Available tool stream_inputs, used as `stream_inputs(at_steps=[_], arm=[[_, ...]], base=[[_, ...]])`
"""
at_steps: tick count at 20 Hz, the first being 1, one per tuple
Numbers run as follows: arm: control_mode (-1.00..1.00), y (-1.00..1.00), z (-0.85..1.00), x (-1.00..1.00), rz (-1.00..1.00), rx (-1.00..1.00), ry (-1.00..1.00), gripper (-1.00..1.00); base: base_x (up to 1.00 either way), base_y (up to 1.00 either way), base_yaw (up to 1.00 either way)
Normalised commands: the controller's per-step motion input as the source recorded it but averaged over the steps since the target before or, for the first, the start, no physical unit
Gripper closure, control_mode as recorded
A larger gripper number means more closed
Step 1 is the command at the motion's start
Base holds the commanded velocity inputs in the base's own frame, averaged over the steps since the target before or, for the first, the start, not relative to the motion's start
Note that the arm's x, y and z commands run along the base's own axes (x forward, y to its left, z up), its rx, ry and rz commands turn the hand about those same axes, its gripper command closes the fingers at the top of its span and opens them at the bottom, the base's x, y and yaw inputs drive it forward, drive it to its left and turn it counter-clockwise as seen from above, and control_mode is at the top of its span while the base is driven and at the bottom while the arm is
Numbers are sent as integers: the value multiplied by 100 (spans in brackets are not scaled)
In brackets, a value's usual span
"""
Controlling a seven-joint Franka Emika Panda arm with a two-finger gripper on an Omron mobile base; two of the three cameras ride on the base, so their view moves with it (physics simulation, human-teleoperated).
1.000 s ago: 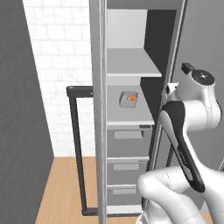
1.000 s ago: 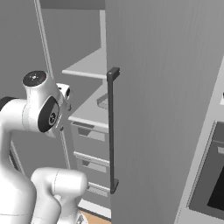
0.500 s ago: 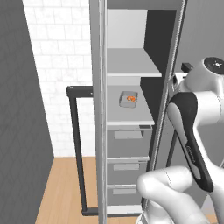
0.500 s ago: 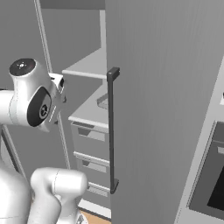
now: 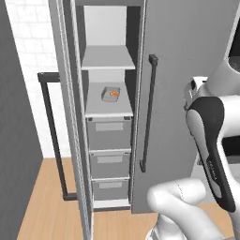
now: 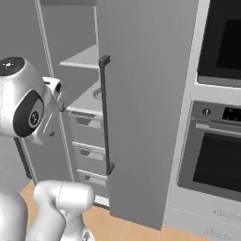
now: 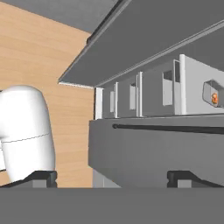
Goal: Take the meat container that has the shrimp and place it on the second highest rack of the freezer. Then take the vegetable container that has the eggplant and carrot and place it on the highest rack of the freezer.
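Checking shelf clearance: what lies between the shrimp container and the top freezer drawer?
Only bare shelf lies between container and drawer in the left base view.

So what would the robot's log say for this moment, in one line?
freezer: door open | shrimp container: on second-highest shelf | gripper: open, empty | eggplant-and-carrot step: not yet done
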Motion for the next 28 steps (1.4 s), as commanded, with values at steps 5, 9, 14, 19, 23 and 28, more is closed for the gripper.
stream_inputs(at_steps=[5, 9, 14, 19, 23, 28], arm=[[100, 0, 0, 0, 0, 0, 0, -100], [100, 0, 0, 0, 0, 0, 0, -100], [100, 0, 0, 0, 0, 0, 0, -100], [100, 0, 0, 0, 0, 0, 0, -100], [100, 0, 0, 0, 0, 0, 0, -100], [100, 0, 0, 0, 0, 0, 0, -100]], base=[[-18, -100, -16], [0, -100, -12], [0, -100, -14], [4, -100, -16], [32, -100, -11], [48, -100, -1]])
